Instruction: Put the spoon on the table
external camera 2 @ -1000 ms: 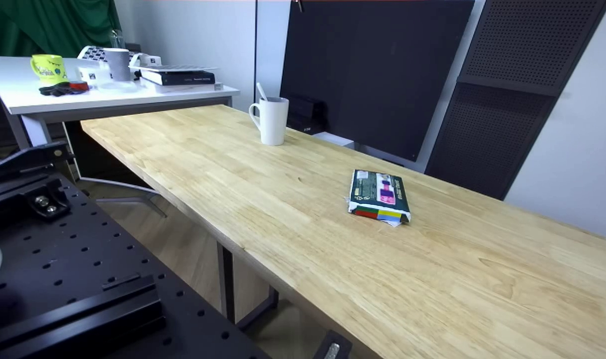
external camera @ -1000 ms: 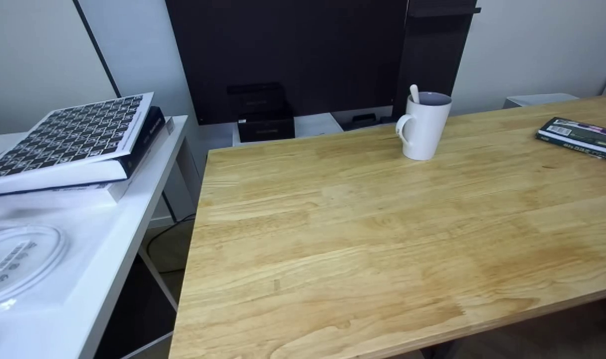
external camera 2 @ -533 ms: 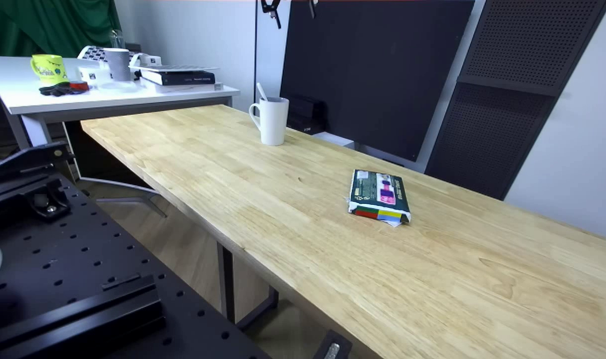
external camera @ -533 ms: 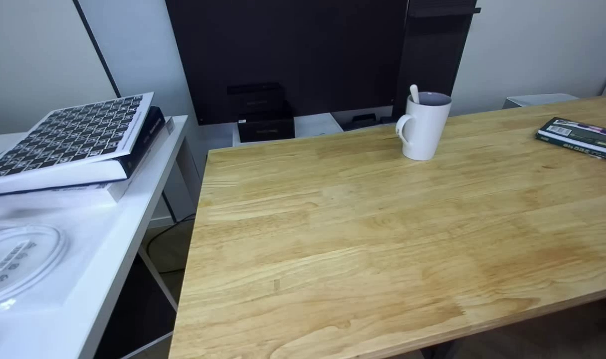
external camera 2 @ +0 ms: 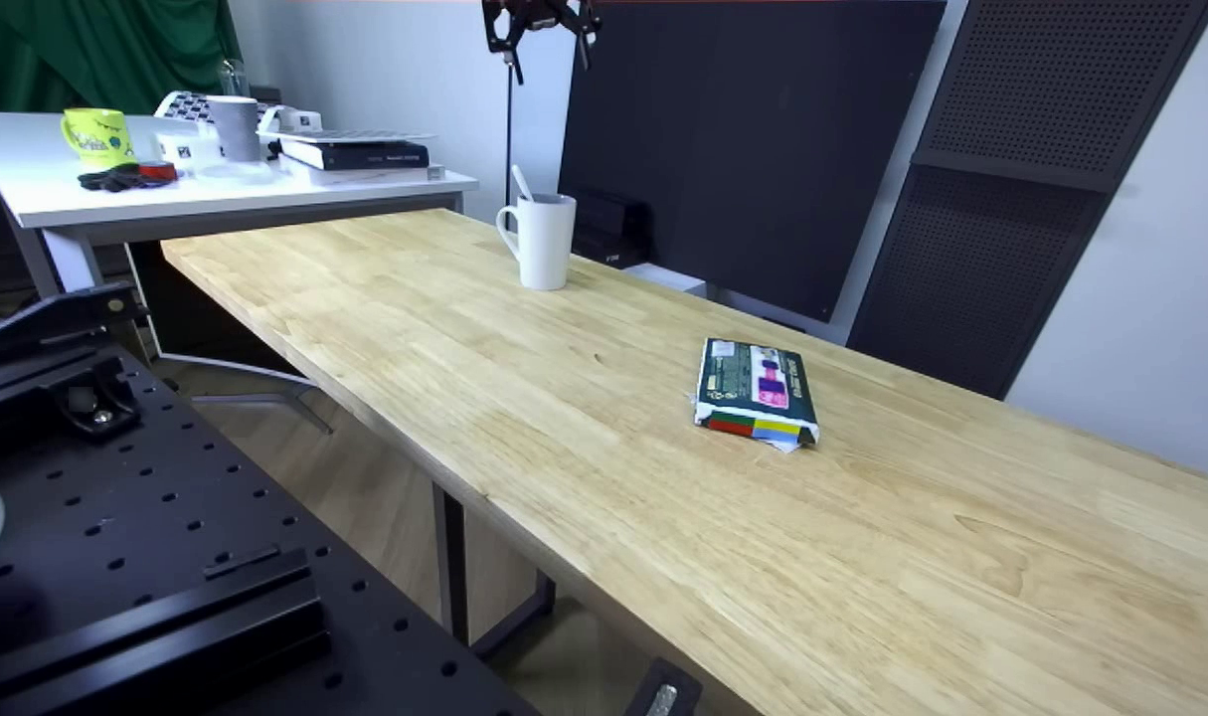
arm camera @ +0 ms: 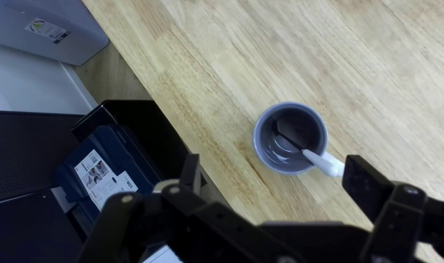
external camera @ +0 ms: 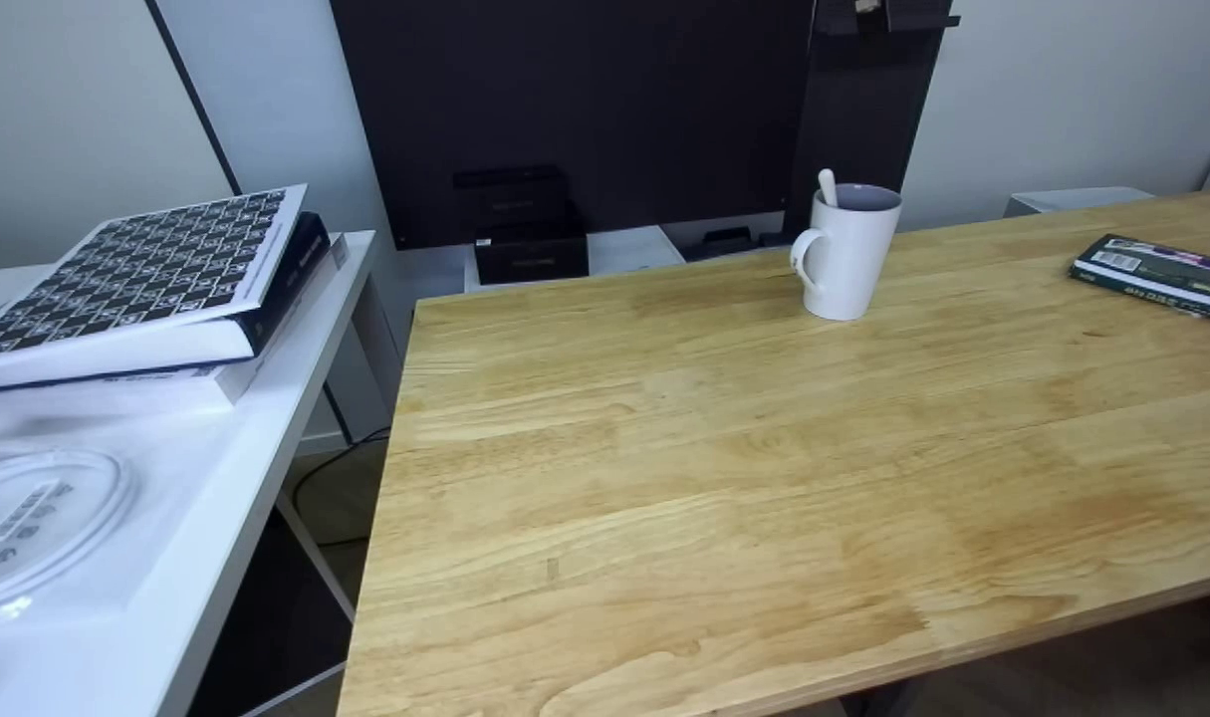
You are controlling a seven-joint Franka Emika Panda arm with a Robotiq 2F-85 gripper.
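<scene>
In the wrist view the fingers (arm camera: 368,190) are spread wide, one off to each side, and past the gap you're looking down into the white mug (arm camera: 267,146) on the wooden counter (arm camera: 298,62). The spoon (arm camera: 321,163) is sitting in there tilted, dark end down inside, pale grip leaning out over the rim right by the mug's handle. Beyond the counter's edge there's a grey box (arm camera: 50,36) and a labelled blue case (arm camera: 116,153).

In an exterior view, the fingers hang up high, well above the mug, and you can see the gap between them there too. Mug's upright near the counter's long edge, spoon sticking out the top. A dark green packet (external camera 2: 758,383) lies on the counter well apart from it, and the white desk (external camera 2: 295,199) at the back has a yellow-green mug (external camera 2: 99,137) and a grey cup (external camera 2: 234,129) on it.

In an exterior view, same deal with the spoon: pale end poking out on the handle side. A stack of books (external camera: 156,264), patterned cover on top, sits on the white desk.
</scene>
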